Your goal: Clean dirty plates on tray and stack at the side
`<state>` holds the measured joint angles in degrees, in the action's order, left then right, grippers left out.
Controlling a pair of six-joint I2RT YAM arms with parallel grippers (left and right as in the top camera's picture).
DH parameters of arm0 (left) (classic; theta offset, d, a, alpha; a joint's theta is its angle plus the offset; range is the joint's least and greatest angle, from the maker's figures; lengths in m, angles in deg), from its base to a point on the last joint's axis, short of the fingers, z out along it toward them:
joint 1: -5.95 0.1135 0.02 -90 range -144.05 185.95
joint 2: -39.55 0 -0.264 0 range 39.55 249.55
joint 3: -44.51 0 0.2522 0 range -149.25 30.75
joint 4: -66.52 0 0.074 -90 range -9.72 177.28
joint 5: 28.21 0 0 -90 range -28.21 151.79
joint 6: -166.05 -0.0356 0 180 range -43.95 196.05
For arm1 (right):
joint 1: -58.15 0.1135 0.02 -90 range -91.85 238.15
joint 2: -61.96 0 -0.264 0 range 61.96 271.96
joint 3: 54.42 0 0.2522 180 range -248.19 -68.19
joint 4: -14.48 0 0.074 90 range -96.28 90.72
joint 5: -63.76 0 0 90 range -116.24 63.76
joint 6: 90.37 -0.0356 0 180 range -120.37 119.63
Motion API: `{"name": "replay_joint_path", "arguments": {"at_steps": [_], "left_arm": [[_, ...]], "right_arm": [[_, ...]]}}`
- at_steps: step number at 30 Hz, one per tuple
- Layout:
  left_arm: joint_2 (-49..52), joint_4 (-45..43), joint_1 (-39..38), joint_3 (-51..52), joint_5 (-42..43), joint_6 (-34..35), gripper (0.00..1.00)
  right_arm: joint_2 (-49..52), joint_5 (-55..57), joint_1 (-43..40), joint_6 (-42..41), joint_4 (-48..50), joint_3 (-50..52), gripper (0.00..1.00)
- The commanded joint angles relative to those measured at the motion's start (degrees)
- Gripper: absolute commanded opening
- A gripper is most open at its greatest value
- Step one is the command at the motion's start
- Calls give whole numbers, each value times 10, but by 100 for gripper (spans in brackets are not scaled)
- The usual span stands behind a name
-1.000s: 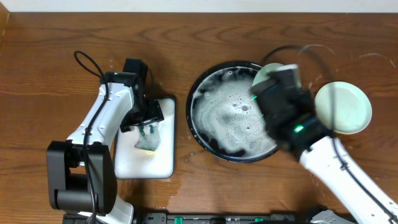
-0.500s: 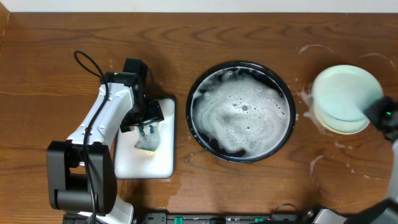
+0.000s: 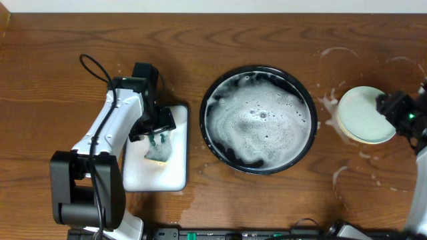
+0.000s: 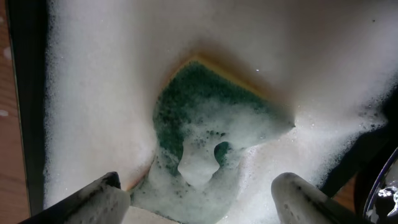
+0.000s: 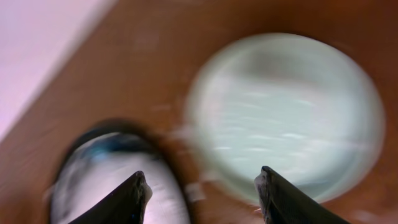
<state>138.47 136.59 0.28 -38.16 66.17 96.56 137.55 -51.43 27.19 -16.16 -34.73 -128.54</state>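
The black tray sits mid-table, filled with white foam, and no plate shows in it. The plates lie stacked on the wooden side at the right, a pale mint one on top with a yellowish rim under its left edge. My right gripper hovers at the stack's right edge. In the blurred right wrist view the gripper is open and holds nothing, above the mint plate and the tray. My left gripper stands open over a soapy green-and-yellow sponge.
A black rectangular tray full of suds lies left of the black tray, with the sponge on it under the left gripper. Whitish soap rings mark the wood around the stack.
The right arm swung from the black tray to the right with a mint plate, set it on the stack, and its jaws have opened. The left arm has not moved.
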Motion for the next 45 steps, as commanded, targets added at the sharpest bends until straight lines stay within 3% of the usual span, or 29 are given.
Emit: {"name": "replay_joint_path", "arguments": {"at_steps": [1,4,5,6,9,15,21,26,38,45], "left_arm": [[-3,1,2,-1,1,-6,82],[-3,1,2,-1,1,-6,82],[-3,1,2,-1,1,-6,82],[-3,1,2,-1,1,-6,82],[-3,1,2,-1,1,-6,82],[-3,1,2,-1,1,-6,82],[-3,1,2,-1,1,-6,82],[-3,1,2,-1,1,-6,82],[-3,1,2,-1,1,-6,82],[-3,1,2,-1,1,-6,82]], "right_arm": [[-132,-98,90,64,-32,-9,59],[-217,-97,164,70,-64,-9,64],[-249,-94,196,69,-74,-9,71],[-269,-91,213,69,-78,-9,99],[-328,-87,251,69,-79,-9,99],[-361,-73,252,70,-122,-9,99],[-365,-12,263,161,-150,-2,99],[-427,0,304,260,-34,108,99],[-742,44,332,260,125,466,99],[-753,44,332,260,333,592,99]]}}
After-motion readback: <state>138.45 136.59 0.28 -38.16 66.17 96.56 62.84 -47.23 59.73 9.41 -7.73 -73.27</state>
